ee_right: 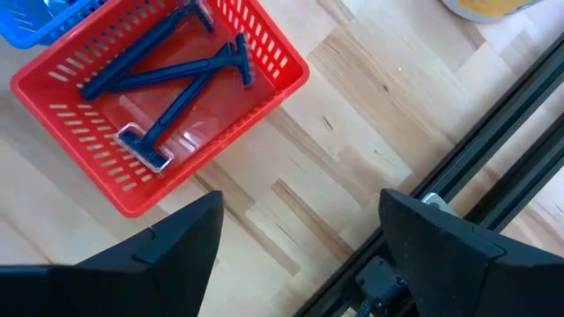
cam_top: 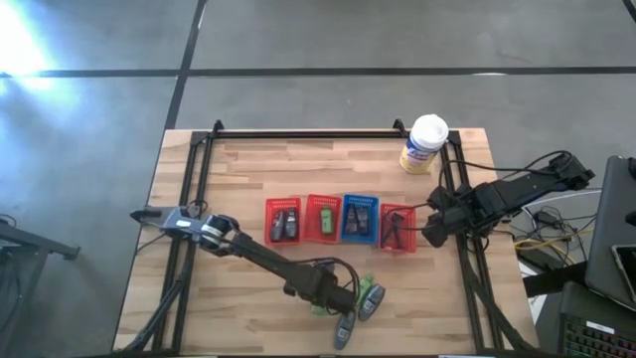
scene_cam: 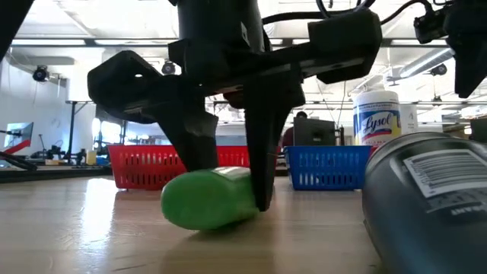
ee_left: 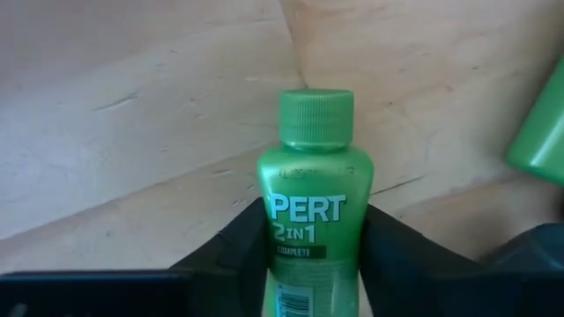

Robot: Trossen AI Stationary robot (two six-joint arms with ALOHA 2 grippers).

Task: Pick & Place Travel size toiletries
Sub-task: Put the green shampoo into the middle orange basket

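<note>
A green "Pert" bottle (ee_left: 313, 176) lies on its side on the wooden table near the front middle, its cap pointing away from the wrist camera. My left gripper (ee_left: 313, 242) stands over it, shut on its body, and hides most of it in the high view. A second green bottle (ee_left: 542, 132) and grey tubes (cam_top: 373, 301) lie close by. At the right, my right gripper (ee_right: 300, 229) hangs open above bare table beside a red basket (ee_right: 159, 114) that holds blue razors. My left gripper pinches the green bottle between its two fingers, on the two sides of the body (ee_left: 264, 224) below the shoulder. The fingers (scene_cam: 262, 167) come from above, pointing down, and lie across the bottle. The bottle rests on its side on the table (scene_cam: 205, 199).
A row of red baskets (cam_top: 283, 221) and one blue basket (cam_top: 360, 219) crosses the table's middle. A yellow canister with a white lid (cam_top: 425, 144) stands at the far right. A grey tube (scene_cam: 426, 198) lies at the front edge. Black frame rails (ee_right: 493, 150) run along the sides.
</note>
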